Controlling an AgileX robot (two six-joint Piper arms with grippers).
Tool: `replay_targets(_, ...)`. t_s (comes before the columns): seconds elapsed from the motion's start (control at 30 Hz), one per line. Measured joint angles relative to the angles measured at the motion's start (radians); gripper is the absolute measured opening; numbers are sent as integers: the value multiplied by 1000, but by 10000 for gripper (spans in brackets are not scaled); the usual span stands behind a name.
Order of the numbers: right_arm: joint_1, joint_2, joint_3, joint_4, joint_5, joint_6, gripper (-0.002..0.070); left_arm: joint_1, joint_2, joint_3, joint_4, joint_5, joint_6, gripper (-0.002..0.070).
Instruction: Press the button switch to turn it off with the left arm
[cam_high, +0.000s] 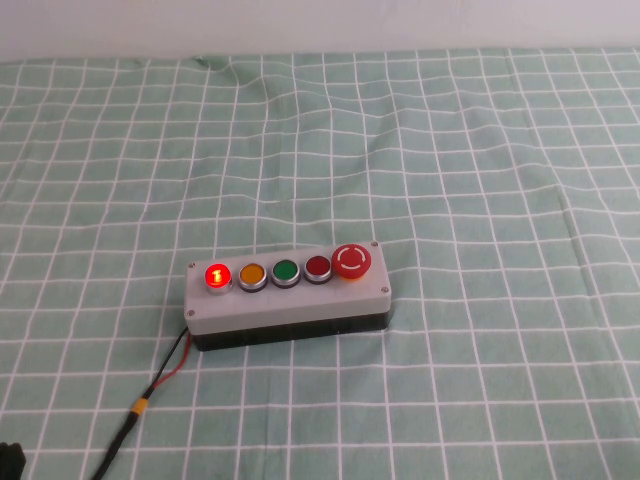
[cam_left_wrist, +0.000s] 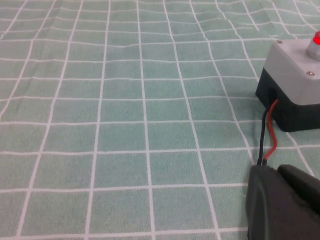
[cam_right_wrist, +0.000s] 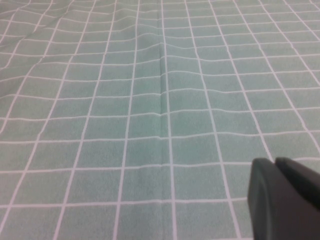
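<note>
The button switch (cam_high: 216, 275) glows bright red with a white "I" at the left end of the grey five-button box (cam_high: 290, 303), which sits mid-table. In the left wrist view only the box's corner (cam_left_wrist: 292, 75) and a sliver of the glowing button switch (cam_left_wrist: 316, 39) show at the frame's edge. My left gripper (cam_left_wrist: 276, 170) is shut and empty, above the cloth at the near left, well away from the box. In the high view only a black bit of the left arm (cam_high: 8, 458) shows at the near left corner. My right gripper (cam_right_wrist: 274, 162) is shut and empty over bare cloth.
On the box, an orange button (cam_high: 251, 274), a green button (cam_high: 285, 271), a darker red button (cam_high: 318, 267) and a large red mushroom button (cam_high: 352, 261) follow in a row. Red and black wires (cam_high: 165, 368) run from the box toward the near left. A green checked cloth (cam_high: 450, 150) covers the table.
</note>
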Motion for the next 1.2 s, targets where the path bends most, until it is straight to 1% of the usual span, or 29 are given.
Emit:
replay_targets(0.1,0,0,0,0,0,0,-17,0,0,0,0,-30,0,-2)
replay_targets(0.2,0,0,0,0,0,0,-18,0,0,0,0,-110,0,-2)
replay_targets(0.37,0,0,0,0,0,0,-17,0,0,0,0,-314,0,-2)
replay_targets(0.47,0,0,0,0,0,0,-17,0,0,0,0,-400,0,-2)
replay_targets(0.83,0,0,0,0,0,0,-17,0,0,0,0,-471,0,-2)
replay_targets(0.93,0,0,0,0,0,0,-17,0,0,0,0,-589,-33,-2)
replay_targets(1.13,0,0,0,0,0,0,-18,0,0,0,0,-1034,-104,-2)
replay_targets(1.2,0,0,0,0,0,0,-17,0,-2,-13,-13,-1105,-121,-2)
